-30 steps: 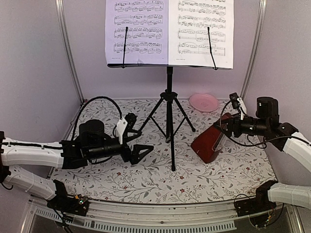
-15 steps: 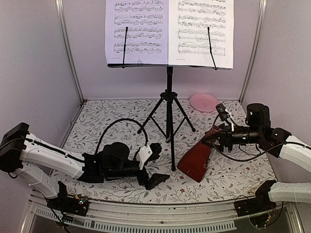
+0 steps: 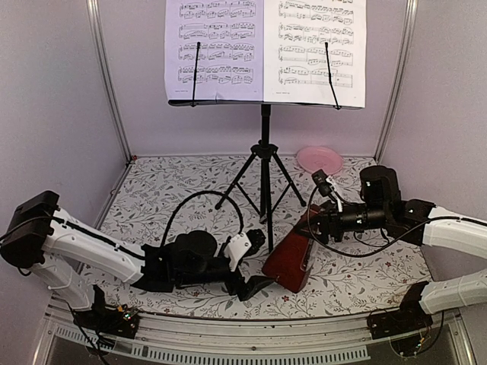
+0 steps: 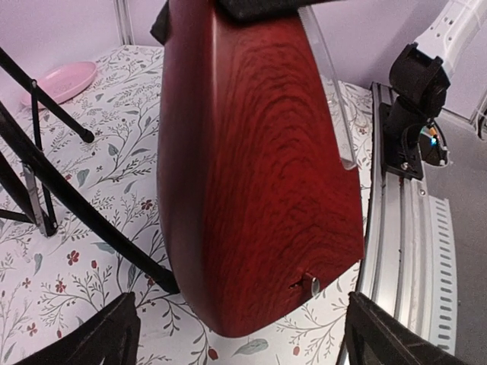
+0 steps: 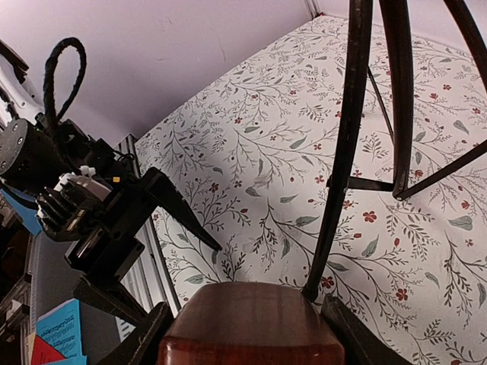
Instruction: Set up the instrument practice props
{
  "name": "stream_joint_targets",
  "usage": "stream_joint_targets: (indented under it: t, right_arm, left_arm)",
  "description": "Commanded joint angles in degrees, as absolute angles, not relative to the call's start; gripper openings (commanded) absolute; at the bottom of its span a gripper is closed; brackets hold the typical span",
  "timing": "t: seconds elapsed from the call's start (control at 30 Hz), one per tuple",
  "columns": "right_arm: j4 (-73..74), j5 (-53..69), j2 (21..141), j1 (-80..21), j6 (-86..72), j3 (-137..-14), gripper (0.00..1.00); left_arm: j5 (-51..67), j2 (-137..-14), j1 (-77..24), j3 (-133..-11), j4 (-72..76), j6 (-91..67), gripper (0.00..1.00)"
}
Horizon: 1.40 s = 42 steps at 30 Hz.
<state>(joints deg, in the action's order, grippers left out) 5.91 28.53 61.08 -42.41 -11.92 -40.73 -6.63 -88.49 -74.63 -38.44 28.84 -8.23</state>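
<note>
Red-brown wooden metronome [image 3: 289, 258] sits tilted at lower centre of the top view, just right of the music stand [image 3: 265, 163] legs. The right gripper [image 3: 313, 226] pinches its narrow top. The left gripper [image 3: 257, 262] waits just beside its base, fingers spread wide, judged ready to steady or receive it. Two sheet-music pages [image 3: 214, 49] already rest on the stand, upper centre.

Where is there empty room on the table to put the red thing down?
Free: the back-left table, between the wall and the tripod legs; also the front-right strip beside the metronome. Crowded: the front middle, where the left gripper, right gripper, metronome and legs meet.
</note>
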Motion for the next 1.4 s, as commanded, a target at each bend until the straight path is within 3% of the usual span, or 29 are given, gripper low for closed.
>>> stream_joint_targets:
  t: [0.0, 0.27, 0.67, 0.93, 1.1, 1.23, 1.37]
  right_arm:
    - [-1.9, 26.0, 62.4, -44.1, -14.5, -45.7, 0.22]
    - [-1.9, 26.0, 62.9, -45.0, -14.9, -46.9, 0.21]
    - [-2.3, 26.3, 63.3, -45.4, -15.3, -47.2, 0.21]
    - [-2.2, 26.1, 63.4, -45.6, -15.4, -47.2, 0.21]
    - [-2.2, 26.1, 63.6, -45.7, -15.4, -47.5, 0.21]
    - [-2.4, 25.8, 64.0, -45.8, -15.4, -47.6, 0.21]
    - [-2.8, 25.7, 64.7, -46.1, -15.3, -47.9, 0.21]
  left_arm:
    - [-9.2, -89.2, -75.7, -39.2, 29.6, -8.7, 0.93]
    - [-12.1, -90.9, -75.8, -40.8, 26.9, -8.8, 0.89]
    - [-12.3, -91.1, -75.8, -41.2, 25.7, -8.8, 0.7]
    - [-12.4, -90.7, -75.8, -40.8, 25.4, -8.5, 0.64]
    - [-12.6, -90.2, -75.6, -40.6, 25.2, -8.4, 0.64]
    - [-12.4, -89.4, -75.7, -40.1, 24.7, -8.4, 0.78]
    - [-11.9, -84.5, -75.1, -36.6, 26.4, -9.1, 0.87]
